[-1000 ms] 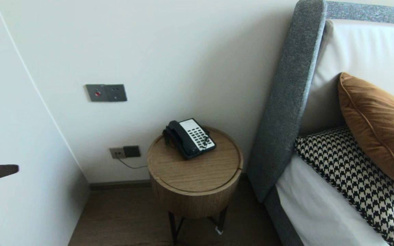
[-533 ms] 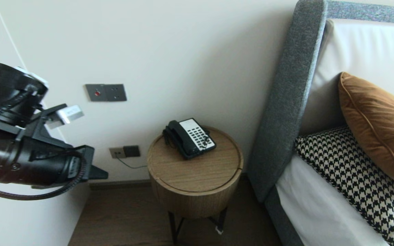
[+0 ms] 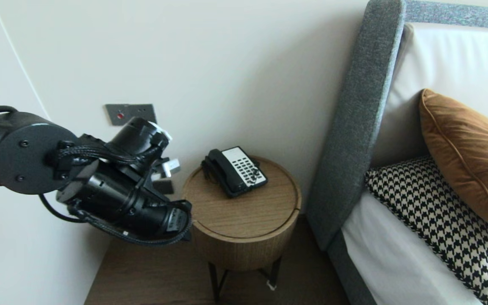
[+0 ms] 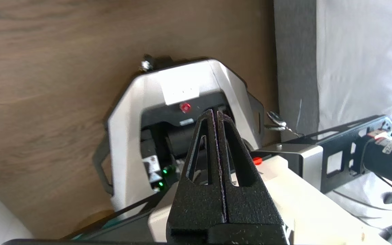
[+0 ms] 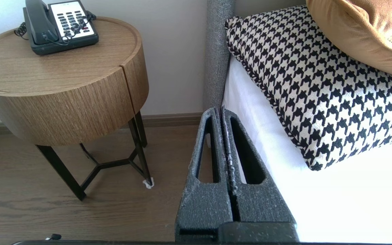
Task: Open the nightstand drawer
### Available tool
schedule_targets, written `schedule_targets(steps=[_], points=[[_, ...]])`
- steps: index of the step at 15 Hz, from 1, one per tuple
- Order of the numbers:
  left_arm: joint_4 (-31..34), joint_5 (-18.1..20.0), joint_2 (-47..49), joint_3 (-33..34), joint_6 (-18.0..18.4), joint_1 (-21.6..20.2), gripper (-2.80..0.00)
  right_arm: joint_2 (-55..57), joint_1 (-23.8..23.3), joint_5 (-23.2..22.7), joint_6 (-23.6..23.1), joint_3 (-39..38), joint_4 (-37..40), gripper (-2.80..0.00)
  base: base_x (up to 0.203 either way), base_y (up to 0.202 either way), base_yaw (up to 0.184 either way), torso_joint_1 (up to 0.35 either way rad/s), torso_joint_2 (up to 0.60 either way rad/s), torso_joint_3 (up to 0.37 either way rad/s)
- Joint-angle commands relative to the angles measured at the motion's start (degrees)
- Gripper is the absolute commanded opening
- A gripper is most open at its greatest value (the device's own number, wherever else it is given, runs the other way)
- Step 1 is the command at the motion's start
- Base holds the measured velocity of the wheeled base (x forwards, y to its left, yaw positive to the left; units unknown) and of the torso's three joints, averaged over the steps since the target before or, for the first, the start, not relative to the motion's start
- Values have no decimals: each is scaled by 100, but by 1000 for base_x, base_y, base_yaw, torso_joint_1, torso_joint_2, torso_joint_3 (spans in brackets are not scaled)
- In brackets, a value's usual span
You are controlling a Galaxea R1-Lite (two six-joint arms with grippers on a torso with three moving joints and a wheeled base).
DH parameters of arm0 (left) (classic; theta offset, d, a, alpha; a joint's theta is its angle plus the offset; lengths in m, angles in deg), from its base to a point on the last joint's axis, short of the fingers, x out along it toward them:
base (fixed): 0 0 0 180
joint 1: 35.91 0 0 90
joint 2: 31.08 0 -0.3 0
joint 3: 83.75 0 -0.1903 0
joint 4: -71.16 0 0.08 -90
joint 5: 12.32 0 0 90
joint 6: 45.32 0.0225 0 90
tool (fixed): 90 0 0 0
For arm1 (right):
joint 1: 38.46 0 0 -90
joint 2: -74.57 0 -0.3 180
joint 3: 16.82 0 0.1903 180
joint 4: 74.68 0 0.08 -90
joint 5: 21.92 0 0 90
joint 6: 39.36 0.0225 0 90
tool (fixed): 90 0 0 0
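A black desk telephone (image 3: pixel 234 171) with a white keypad panel (image 3: pixel 247 167) lies flat near the back edge of the round wooden worktop (image 3: pixel 244 214), turned at an angle. Its handset (image 3: pixel 223 168) rests in the cradle on the telephone's left side, with the coiled cord (image 3: pixel 204 166) bunched beside it.

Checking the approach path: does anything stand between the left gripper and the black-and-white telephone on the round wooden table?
Nothing visible. The left gripper, fingers shut, hangs beside the left edge of the round wooden side table; the tabletop up to the black-and-white desk telephone is bare. The right gripper rests low beside the white bed.
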State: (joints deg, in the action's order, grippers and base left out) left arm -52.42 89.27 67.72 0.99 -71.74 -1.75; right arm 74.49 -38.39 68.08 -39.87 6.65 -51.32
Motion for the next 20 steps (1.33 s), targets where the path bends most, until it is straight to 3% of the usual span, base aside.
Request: schedule_targets(steps=[1, 7, 12, 16, 18, 20], points=[[-75, 38, 488, -66, -83, 192, -280, -28, 1, 0, -2, -1, 0, -280, 0, 0, 0, 0, 0, 0], [-637, -95, 1205, -309, -115, 192, -280, -28, 1, 0, -2, -1, 0, -280, 0, 0, 0, 0, 0, 0], [-1188, -839, 1878, -562, -124, 175, -280, -28, 1, 0, -2, -1, 0, -280, 0, 0, 0, 0, 0, 0], [-1493, -902, 2343, -740, -128, 135, -280, -28, 1, 0, -2, -1, 0, -280, 0, 0, 0, 0, 0, 0], [-1724, -1278, 2600, -874, -214, 137, -280, -28, 1, 0, -2, -1, 0, -280, 0, 0, 0, 0, 0, 0], [-1793, -1393, 2827, -1111, -248, 136, -280, -28, 1, 0, -2, -1, 0, -280, 0, 0, 0, 0, 0, 0]])
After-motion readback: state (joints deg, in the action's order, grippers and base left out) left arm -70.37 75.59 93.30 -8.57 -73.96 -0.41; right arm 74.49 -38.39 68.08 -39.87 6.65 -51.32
